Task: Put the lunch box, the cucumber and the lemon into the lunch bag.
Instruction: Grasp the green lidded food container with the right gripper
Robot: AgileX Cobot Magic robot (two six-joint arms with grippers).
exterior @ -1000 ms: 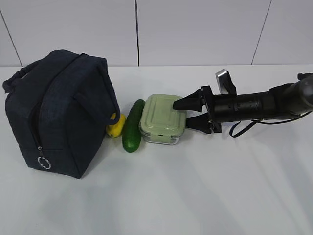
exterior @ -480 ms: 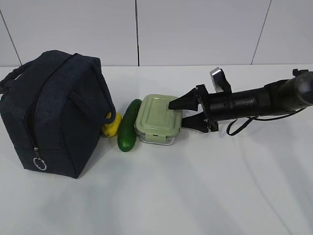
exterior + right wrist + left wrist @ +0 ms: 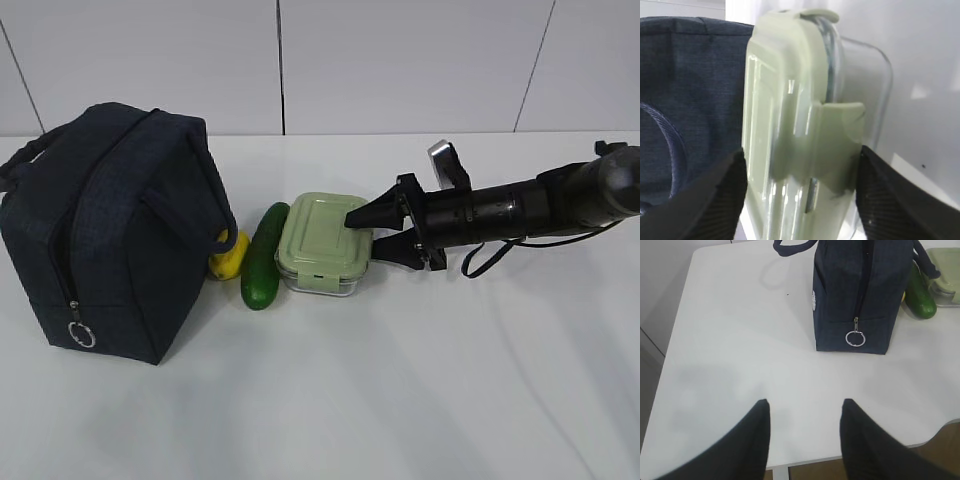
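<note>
I have the right gripper (image 3: 372,232) lying low along the table (image 3: 400,400), its jaws spread around the near end of the lunch box (image 3: 322,243), one finger above the lid and one below. The cucumber (image 3: 263,256) lies just beside the box, the lemon (image 3: 229,256) against the zipped lunch bag (image 3: 100,230). My left gripper (image 3: 802,440) hovers with jaws apart, holding nothing

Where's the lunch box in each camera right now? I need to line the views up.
Exterior: lunch box sits centre, right of the cucumber, with the right gripper at its right end.
Left wrist: only a corner shows, top right, behind the cucumber.
Right wrist: it fills the centre, between the fingers.
Shared landmark: the lunch bag.
</note>
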